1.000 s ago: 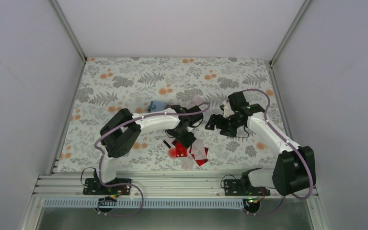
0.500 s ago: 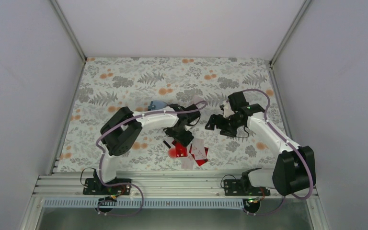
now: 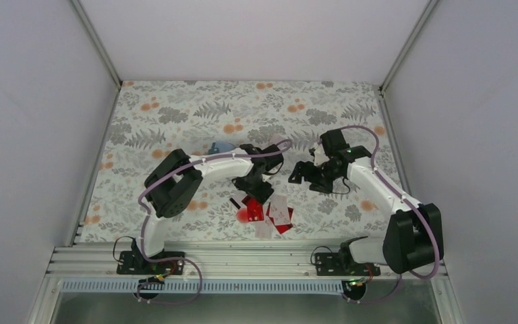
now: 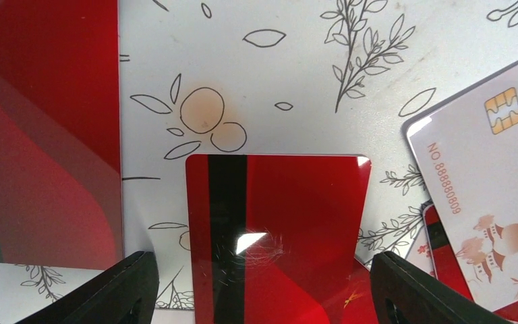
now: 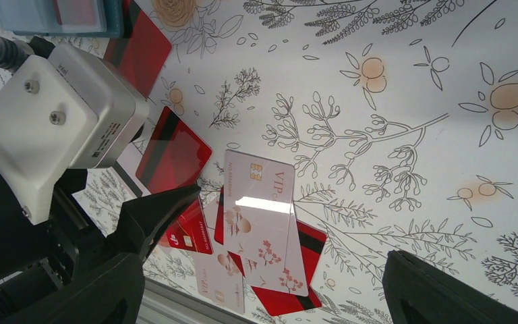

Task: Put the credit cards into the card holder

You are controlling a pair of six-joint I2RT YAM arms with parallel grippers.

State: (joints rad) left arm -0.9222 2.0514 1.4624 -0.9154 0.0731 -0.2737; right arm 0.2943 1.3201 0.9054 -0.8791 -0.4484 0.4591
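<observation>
Red and white credit cards (image 3: 273, 212) lie scattered near the bench's (image 3: 175, 108) front edge; the left end effector (image 4: 262, 270) hangs open astride one red card (image 4: 290, 216) (black stripe up), the right end effector (image 3: 303, 174) open alongside; the blue card holder (image 3: 222, 146) lies farther back

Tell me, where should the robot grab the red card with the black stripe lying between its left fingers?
Probably by its two long edges, coming straight down. The red card lies flat on the floral tablecloth, stripe up, and the open left gripper straddles it, one finger beside each long edge. The edge nearer the stripe lies on bare cloth, so a finger could slip in there.
</observation>
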